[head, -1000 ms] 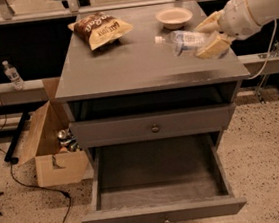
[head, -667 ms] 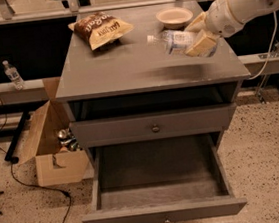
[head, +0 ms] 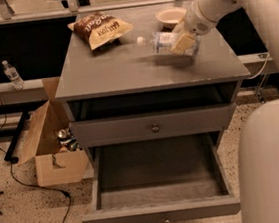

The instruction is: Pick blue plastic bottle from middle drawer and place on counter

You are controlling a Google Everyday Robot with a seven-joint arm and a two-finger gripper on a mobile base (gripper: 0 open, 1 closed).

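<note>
The blue plastic bottle (head: 164,41) is clear with a white cap pointing left. It lies sideways just above the counter (head: 124,70), right of centre. My gripper (head: 182,40) is opening on the bottle, with the tan fingers (head: 184,43) loosening around its body. The white arm reaches in from the upper right. The middle drawer (head: 157,182) is pulled open below and its dark floor is bare.
A brown chip bag (head: 101,29) lies at the counter's back left. A pale bowl (head: 171,15) sits at the back, just behind the gripper. A shut drawer with a round knob (head: 155,128) is above the open one. A cardboard box (head: 52,143) stands on the floor at left.
My gripper has carried the bottle leftward over the counter, from near the right edge toward the middle, and lower toward the surface.
</note>
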